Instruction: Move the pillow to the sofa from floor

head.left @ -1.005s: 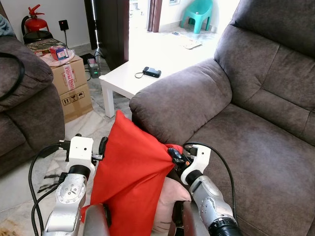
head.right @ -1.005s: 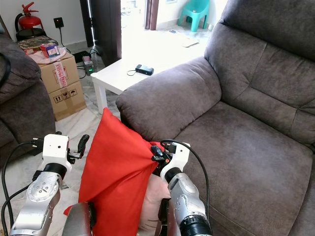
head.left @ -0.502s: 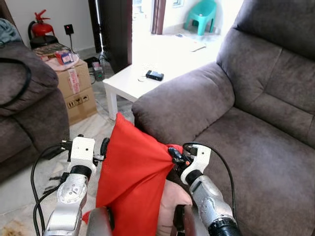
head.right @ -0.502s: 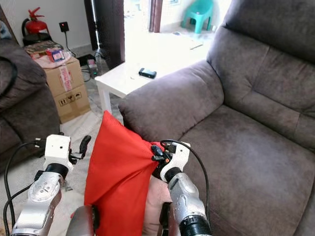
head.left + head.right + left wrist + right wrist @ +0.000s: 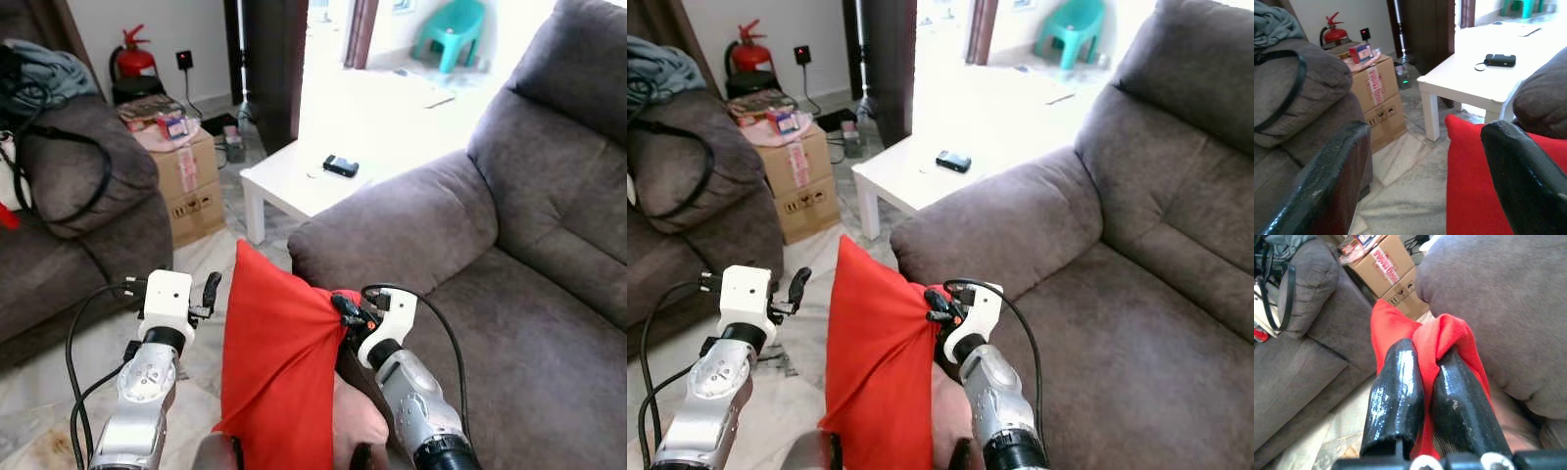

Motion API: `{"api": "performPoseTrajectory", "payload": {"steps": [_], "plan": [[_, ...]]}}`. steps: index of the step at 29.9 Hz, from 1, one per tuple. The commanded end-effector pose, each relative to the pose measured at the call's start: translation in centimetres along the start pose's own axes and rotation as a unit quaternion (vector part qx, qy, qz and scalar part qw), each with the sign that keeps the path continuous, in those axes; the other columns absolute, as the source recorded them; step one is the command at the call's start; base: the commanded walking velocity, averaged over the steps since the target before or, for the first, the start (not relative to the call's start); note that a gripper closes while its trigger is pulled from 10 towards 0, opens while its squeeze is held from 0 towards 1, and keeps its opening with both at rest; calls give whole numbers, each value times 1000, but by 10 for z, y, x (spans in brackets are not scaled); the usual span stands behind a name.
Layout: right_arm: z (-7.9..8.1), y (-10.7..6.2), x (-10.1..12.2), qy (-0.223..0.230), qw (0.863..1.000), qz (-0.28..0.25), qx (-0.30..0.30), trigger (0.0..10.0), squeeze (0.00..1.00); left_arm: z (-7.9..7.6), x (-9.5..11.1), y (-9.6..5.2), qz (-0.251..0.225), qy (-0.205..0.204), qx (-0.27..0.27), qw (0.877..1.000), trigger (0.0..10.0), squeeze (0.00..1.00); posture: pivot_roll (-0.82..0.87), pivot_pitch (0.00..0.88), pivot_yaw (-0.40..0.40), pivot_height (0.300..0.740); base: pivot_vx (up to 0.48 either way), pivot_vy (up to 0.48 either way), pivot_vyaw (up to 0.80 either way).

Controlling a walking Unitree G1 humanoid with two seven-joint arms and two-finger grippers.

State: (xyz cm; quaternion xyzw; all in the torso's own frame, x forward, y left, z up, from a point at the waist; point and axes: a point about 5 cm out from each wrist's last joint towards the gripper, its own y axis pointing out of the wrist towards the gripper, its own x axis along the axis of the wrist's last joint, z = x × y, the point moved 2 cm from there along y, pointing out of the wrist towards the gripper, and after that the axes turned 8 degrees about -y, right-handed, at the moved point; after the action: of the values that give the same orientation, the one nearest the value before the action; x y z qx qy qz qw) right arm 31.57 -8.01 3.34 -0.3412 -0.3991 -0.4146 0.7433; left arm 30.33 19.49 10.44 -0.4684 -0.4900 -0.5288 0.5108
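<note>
R gripper (image 5: pixel 1422 396) has its fingers clamped on a bunched corner of the red pillow (image 5: pixel 279 372), hung low-centre of frame by the sofa (image 5: pixel 549 323) armrest, prob to swing it onto the seat; L gripper (image 5: pixel 1420 181) wide, holding nothing.

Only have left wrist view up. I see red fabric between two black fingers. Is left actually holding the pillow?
Observer: No. The left pincer is open beside the red pillow, not closed on it.
Operator: Then what's carrying it?
Observer: The right pincer is shut on a bunched corner of the pillow, shown in the right wrist view.
Operator: How close to the sofa?
Observer: The pillow hangs in front of the sofa's armrest; the seat cushion lies to the robot's right.
</note>
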Motion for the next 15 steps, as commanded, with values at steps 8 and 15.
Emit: {"api": "performPoseTrajectory", "payload": {"steps": [8, 15], "plan": [[1, 4, 34, -22, 997, -71, 14, 10000, 0, -3, -3, -1, 5, -7, -9, 1000, 10000, 0, 176, 0, -121, 667, 0, 0, 0], [0, 3, 35, -21, 997, -78, 10, 10000, 0, -3, -3, -1, 7, -7, -11, 1000, 10000, 0, 175, 0, -116, 667, 0, 0, 0]]}}
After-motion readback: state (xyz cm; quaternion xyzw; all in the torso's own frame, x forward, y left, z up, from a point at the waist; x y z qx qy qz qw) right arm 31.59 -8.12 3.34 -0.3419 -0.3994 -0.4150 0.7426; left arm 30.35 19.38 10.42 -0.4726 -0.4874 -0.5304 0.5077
